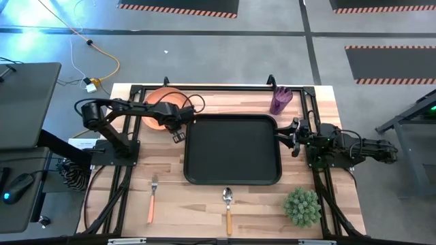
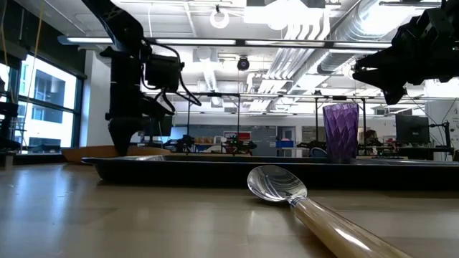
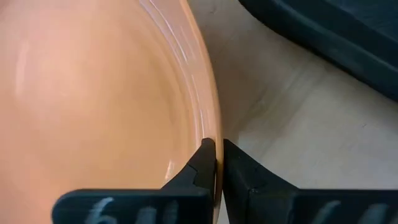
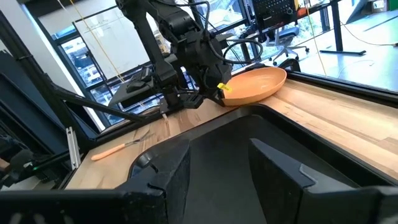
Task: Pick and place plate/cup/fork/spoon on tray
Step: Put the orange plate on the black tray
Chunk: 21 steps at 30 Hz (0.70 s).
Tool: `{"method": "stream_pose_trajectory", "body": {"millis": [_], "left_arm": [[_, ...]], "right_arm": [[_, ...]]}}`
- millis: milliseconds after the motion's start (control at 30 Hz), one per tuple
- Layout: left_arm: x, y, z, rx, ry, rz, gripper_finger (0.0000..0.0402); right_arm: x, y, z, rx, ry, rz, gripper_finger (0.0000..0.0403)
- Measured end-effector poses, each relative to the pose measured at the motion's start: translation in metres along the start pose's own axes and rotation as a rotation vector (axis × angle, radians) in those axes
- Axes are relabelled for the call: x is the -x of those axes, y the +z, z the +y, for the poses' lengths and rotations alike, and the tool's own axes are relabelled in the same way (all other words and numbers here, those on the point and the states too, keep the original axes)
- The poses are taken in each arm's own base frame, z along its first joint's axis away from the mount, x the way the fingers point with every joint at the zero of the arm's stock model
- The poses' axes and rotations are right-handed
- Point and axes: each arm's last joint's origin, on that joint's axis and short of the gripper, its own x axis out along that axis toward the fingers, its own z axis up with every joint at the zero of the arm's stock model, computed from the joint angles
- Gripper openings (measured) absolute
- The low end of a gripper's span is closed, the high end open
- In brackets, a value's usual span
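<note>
Left wrist view is showing the left gripper (image 3: 215,163) fingers pinching the plate (image 3: 93,93) rim, ready for lifting onto the tray (image 1: 231,150).

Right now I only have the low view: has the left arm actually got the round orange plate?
Observer: Yes. The left gripper is shut on the raised rim of the round orange plate.
Operator: Plate on the tray yet?
Observer: No. It is outside the rim of the large black rectangular tray, at a corner on the left arm's side.
Operator: Can't find the fork.
Observer: The orange-handled metal fork lies on the wooden table, on the left arm's side, apart from the tray.
</note>
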Motion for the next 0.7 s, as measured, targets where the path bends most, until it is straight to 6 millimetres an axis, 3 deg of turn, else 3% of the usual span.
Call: {"method": "stream_pose_trajectory", "body": {"millis": [400, 700], "left_arm": [[0.039, 0.017, 0.004, -0.007, -0.015, -0.077, 0.0001], [0.076, 0.034, -0.004, -0.093, 0.030, -0.179, 0.0001]], "right_arm": [[0.000, 0.000, 0.000, 0.008, 0.000, 0.000, 0.0154], [0.000, 0.000, 0.000, 0.008, 0.000, 0.000, 0.0154]]}}
